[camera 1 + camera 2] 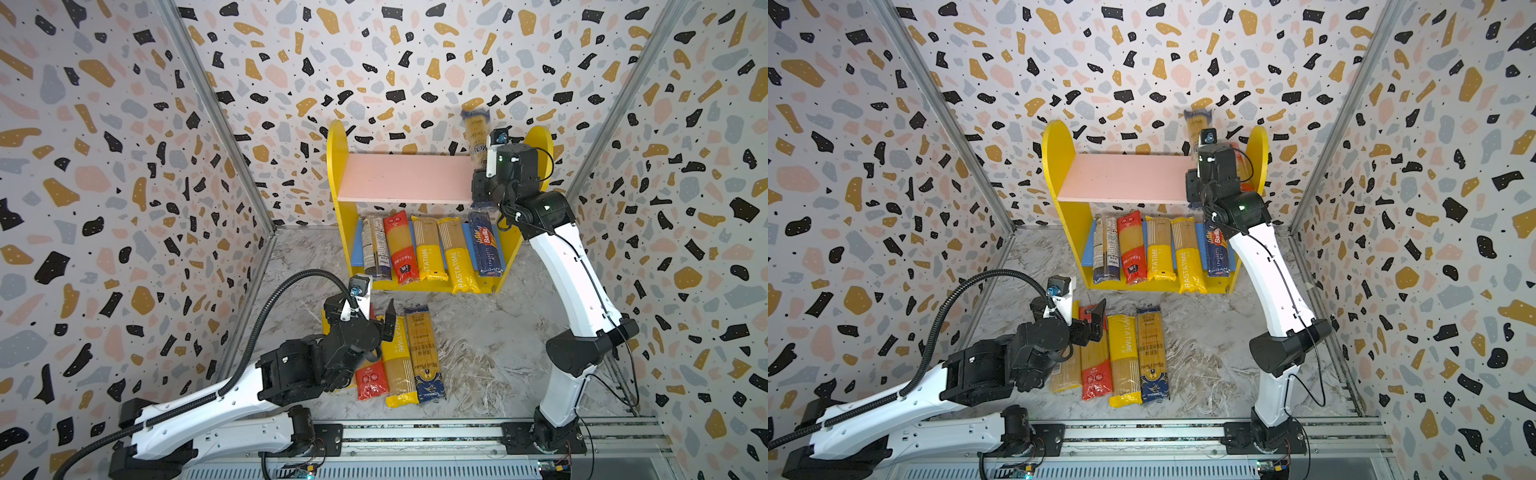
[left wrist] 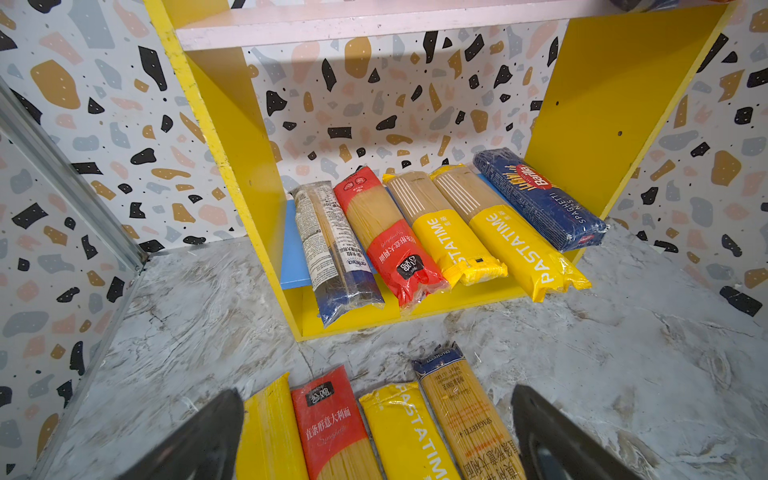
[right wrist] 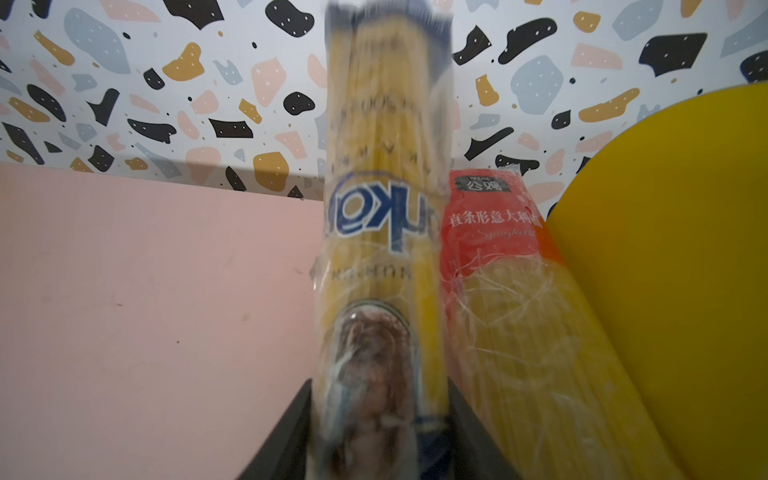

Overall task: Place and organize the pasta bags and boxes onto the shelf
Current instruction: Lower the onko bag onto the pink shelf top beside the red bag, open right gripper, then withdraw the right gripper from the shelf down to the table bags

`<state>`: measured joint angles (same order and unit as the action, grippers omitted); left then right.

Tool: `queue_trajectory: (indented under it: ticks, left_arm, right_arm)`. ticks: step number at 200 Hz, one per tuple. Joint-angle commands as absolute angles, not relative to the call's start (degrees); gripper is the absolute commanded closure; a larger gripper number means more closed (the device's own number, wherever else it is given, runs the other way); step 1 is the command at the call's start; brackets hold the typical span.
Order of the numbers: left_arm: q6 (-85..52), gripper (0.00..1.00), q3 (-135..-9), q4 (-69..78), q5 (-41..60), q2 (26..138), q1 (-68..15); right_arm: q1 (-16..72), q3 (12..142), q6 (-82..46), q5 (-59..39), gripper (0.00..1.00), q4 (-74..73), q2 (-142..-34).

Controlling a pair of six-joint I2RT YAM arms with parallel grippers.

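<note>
The shelf [image 1: 337, 166] holds several pasta packs on its blue lower board, from a clear-and-navy pack [image 1: 374, 249] to the Barilla pack [image 1: 484, 245]. On the pink upper board [image 1: 403, 178] a red pack [image 3: 490, 216] lies against the right panel. Beside it a navy-and-clear pack [image 3: 382, 166] tilts upward, blurred, between the slightly parted jaws of my right gripper [image 3: 380, 386]. My left gripper [image 2: 376, 399] hovers wide open over the floor row: plain yellow pack [image 2: 270, 432], red pack [image 2: 328, 419], PASTATIME pack [image 2: 407, 432], navy-topped pack [image 2: 461, 407].
Terrazzo-patterned walls close in on three sides, with metal corner posts [image 1: 216, 124]. The marble floor [image 1: 498, 353] lies bare to the right of the floor row. A rail [image 1: 415, 432] along the front carries both arm bases.
</note>
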<state>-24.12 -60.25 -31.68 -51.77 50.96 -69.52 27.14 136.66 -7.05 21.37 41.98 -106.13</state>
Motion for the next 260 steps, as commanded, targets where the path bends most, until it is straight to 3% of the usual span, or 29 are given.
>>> queue_trajectory:
  ticks: [1, 67, 104, 154, 181, 260]
  left_arm:
    - [-23.5, 0.01, -60.7, -30.7, -53.5, 49.8, -69.8]
    - [-24.8, 0.01, -59.9, -31.9, -53.8, 48.0, -69.7]
    - [-25.2, 0.01, -59.4, -32.5, -54.6, 47.0, -69.7]
    - [-26.1, 0.0, -58.3, -32.4, -55.3, 46.6, -69.8]
    - [-26.9, 0.01, -57.6, -32.3, -55.1, 46.1, -69.7]
    - [-33.8, 0.0, -55.3, -37.8, -54.5, 43.0, -69.7]
  right_arm:
    - [26.8, 136.2, -8.3, 22.1, 0.51, 40.9, -104.2]
    - [26.8, 134.6, -9.2, 22.3, 0.51, 41.3, -103.2]
    - [27.5, 129.3, -8.9, 20.2, 0.49, 36.2, -97.5]
    - [28.1, 124.6, -9.0, 16.9, 0.29, 32.7, -90.3]
    - [29.0, 118.4, -11.3, 14.1, 0.26, 31.4, -84.8]
    - [49.4, 88.8, -19.0, 24.0, 0.24, 30.7, -65.3]
